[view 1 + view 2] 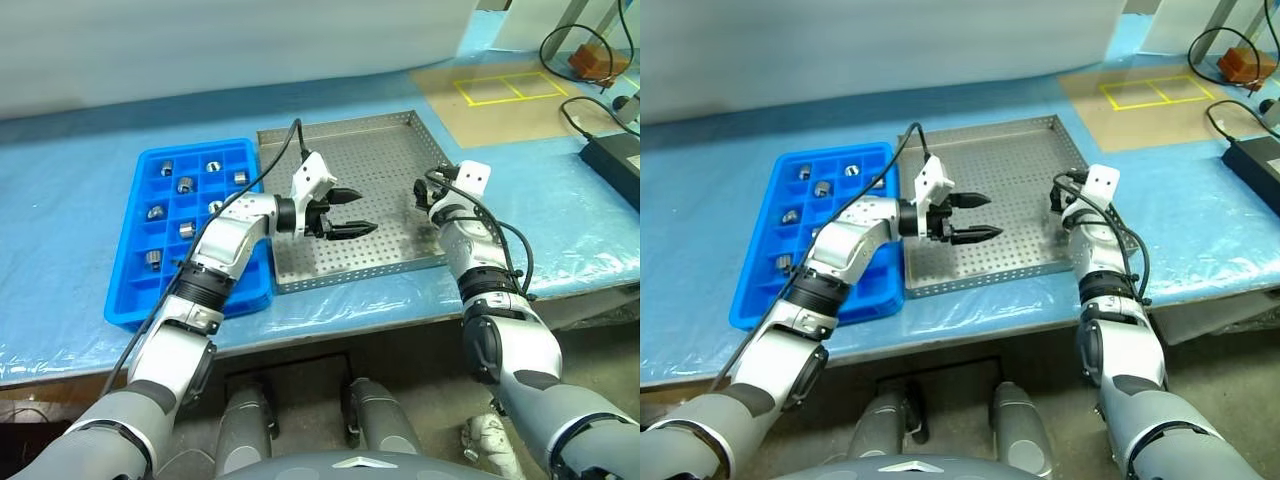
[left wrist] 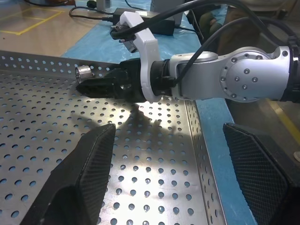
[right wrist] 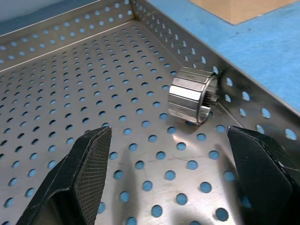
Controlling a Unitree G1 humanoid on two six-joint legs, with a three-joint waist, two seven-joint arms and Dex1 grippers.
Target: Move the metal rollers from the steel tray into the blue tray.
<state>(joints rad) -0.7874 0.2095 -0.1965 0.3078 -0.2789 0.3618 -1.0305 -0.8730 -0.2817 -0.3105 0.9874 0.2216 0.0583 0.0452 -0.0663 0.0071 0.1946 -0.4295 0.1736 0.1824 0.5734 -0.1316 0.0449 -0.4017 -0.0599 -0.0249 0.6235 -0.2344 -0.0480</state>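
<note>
In the head view, the steel tray lies on a blue-covered bench with the blue tray just beside it on the robot's left, their rims close together. Several metal rollers sit singly in the blue tray's compartments. The left gripper hangs over the middle of the steel tray, pointing toward the robot's right, its two black fingers spread with nothing between them. The right gripper is at the steel tray's right edge, pointing forward. In the left wrist view, that arm's own fingers stand wide apart over the perforated floor, and across from them the right gripper's dark fingers reach toward one roller lying near the tray's rim wall. In the right wrist view, the fingers stand wide and empty, and that roller lies on its side ahead of them, against the tray's side wall.
</note>
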